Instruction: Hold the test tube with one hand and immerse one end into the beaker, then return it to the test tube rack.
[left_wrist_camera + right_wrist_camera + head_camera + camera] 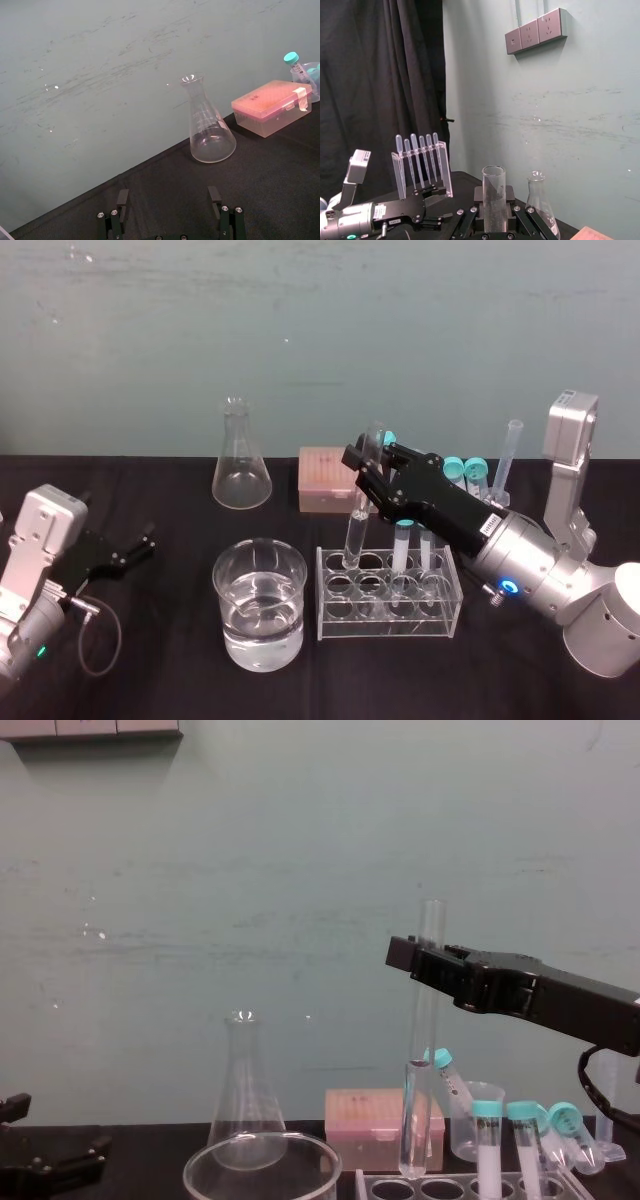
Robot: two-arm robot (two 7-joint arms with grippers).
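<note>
Tube (355, 530) stands upright, pinched near its top by right gripper (362, 473), round end just over a corner hole of rack (440, 618), beside beaker (258, 605). Risk: an off-centre drop knocks glass on the plate and the tube slips or tips. Left gripper (135, 543) is parked, fingers apart.

Clamps the test tube (420, 1090) near its upper end in the right tool (425, 962), upright, rounded end just above the test tube rack (372, 1182). Shows teal-capped tubes (487, 1140) standing in that rack and the beaker (300, 1144) just left of it.
</note>
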